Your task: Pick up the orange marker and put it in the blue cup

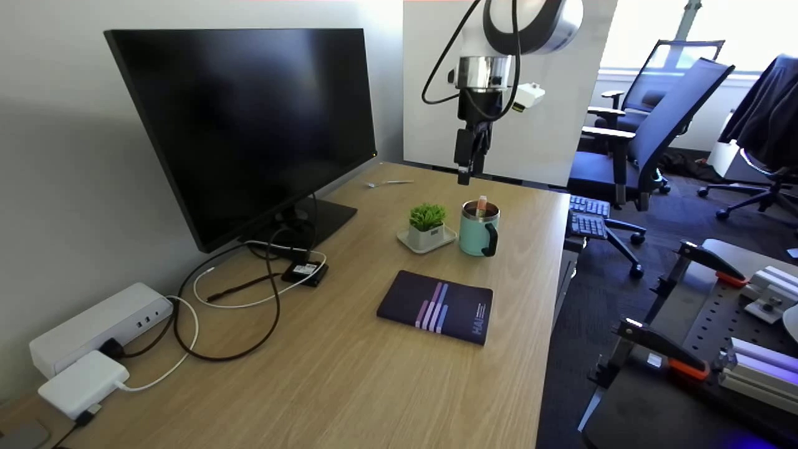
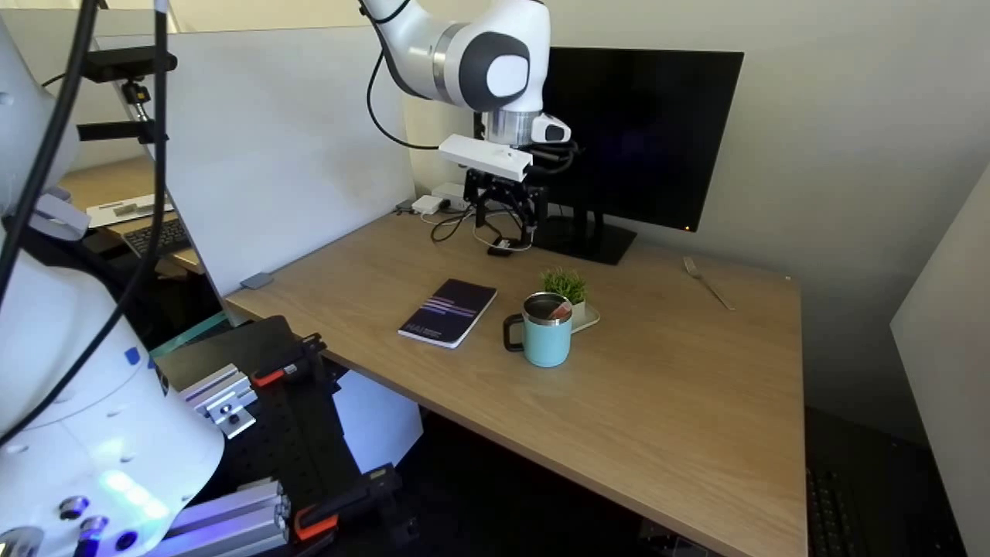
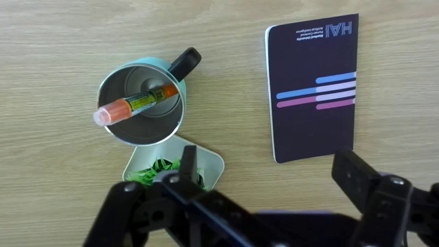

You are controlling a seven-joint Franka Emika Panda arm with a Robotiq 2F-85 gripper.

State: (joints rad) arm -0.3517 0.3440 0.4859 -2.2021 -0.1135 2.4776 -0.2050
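Observation:
The blue cup [image 1: 472,240] is a turquoise mug with a steel rim and black handle. It stands upright on the desk in both exterior views [image 2: 547,342] and at upper left in the wrist view [image 3: 149,132]. The orange marker [image 3: 141,103] lies tilted inside the cup, its clear-capped end over the rim. It also shows at the cup's mouth in both exterior views [image 1: 481,206] [image 2: 560,311]. My gripper [image 3: 266,153] is open with nothing between its fingers. It hangs in the air above the desk [image 1: 470,177] [image 2: 503,232], apart from the cup and marker.
A small green plant [image 1: 427,217] on a white tray [image 1: 421,248] stands beside the cup. A dark notebook [image 1: 436,307] lies nearby. A large monitor [image 1: 262,125], cables [image 1: 234,357], a power strip [image 1: 100,324] and a fork [image 2: 705,282] are on the desk.

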